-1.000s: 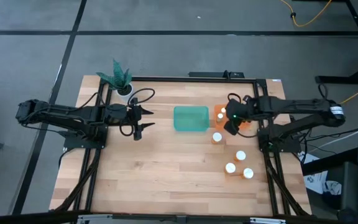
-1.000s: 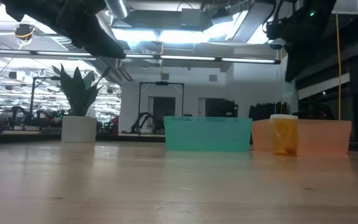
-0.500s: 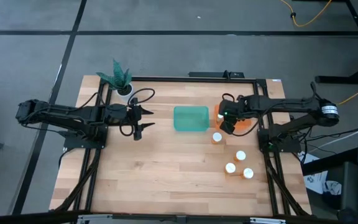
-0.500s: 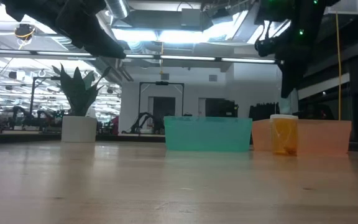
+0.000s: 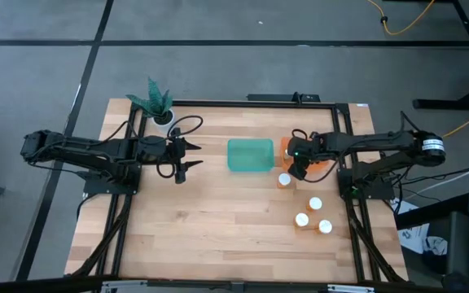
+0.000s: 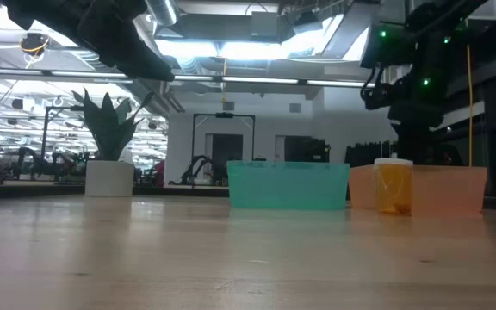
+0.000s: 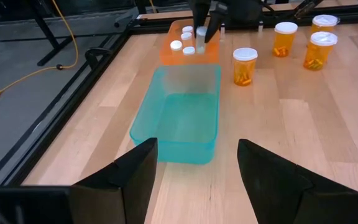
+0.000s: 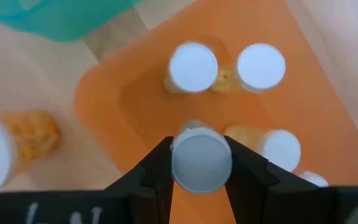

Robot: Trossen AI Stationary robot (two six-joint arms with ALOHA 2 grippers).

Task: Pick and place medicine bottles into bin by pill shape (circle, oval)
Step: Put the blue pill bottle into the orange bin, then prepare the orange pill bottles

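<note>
Placing step. Your right gripper point(image 8: 199, 163) hangs over the orange bin point(image 8: 135, 93), centre-right in the high view, jaws clamped on a white-capped bottle point(image 8: 201, 165). Several bottles already stand inside. Next move, by my read: lower into a free spot, then release. Left gripper point(image 5: 187, 156) waits mid-left, jaws half open on nothing. Teal bin point(image 5: 250, 155) looks empty.

Light wooden slatted worktop point(image 5: 218, 236) inside a black frame. Standing on it: a white pot with a green plant point(image 5: 160, 111) at the far left corner; a translucent teal plastic bin point(image 5: 250, 155) mid-worktop; an orange plastic bin point(image 5: 322, 162) beside it; four amber white-capped medicine bottles point(image 5: 313, 213) toward the right edge.
</note>
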